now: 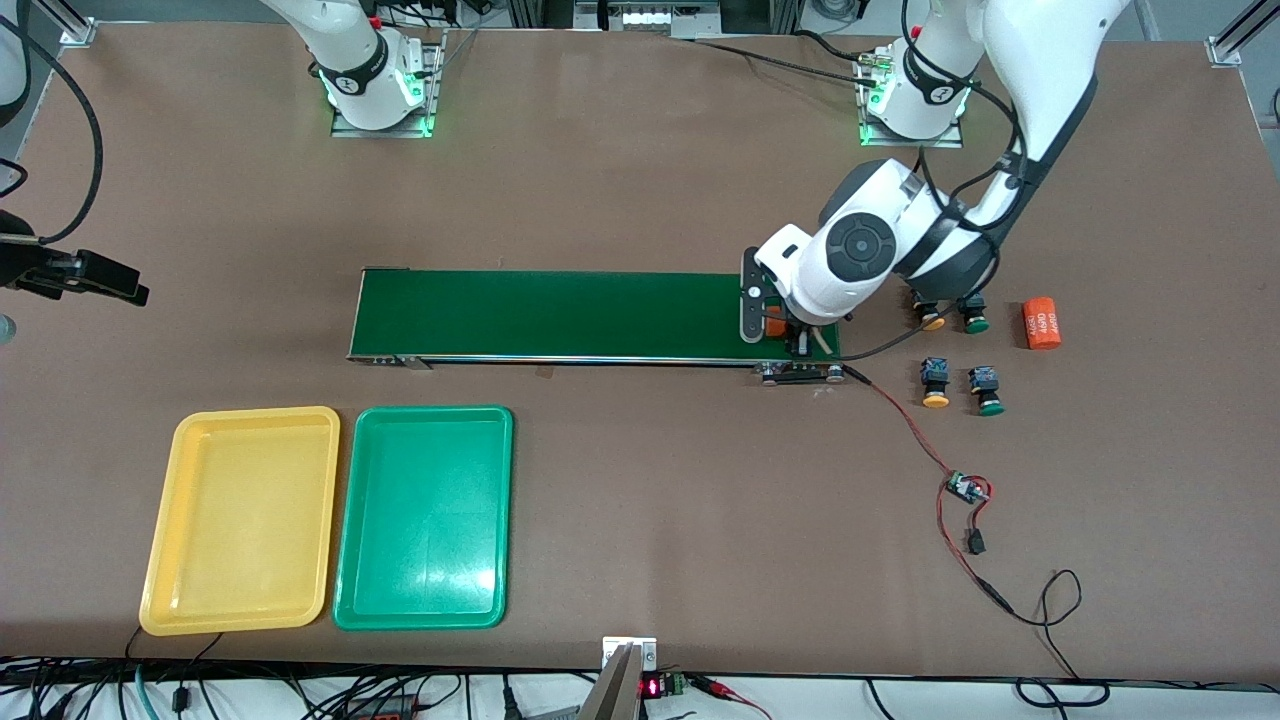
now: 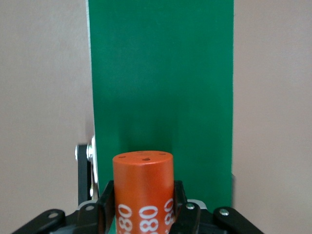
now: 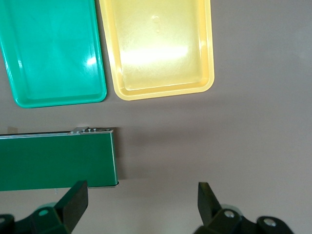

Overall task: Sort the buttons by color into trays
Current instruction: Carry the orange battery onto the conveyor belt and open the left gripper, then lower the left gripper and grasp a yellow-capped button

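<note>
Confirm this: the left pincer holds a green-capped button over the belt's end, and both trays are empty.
Not quite. The left pincer grips an orange cylinder with white print, not a green-capped button; the left wrist view shows it plainly. It does hang over the belt at its end, and the yellow tray and green tray are both empty.

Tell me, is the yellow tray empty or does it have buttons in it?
Empty. The yellow tray shows only bare plastic inside, in the front and right wrist views. All four buttons sit on the table near the left arm's end.
</note>
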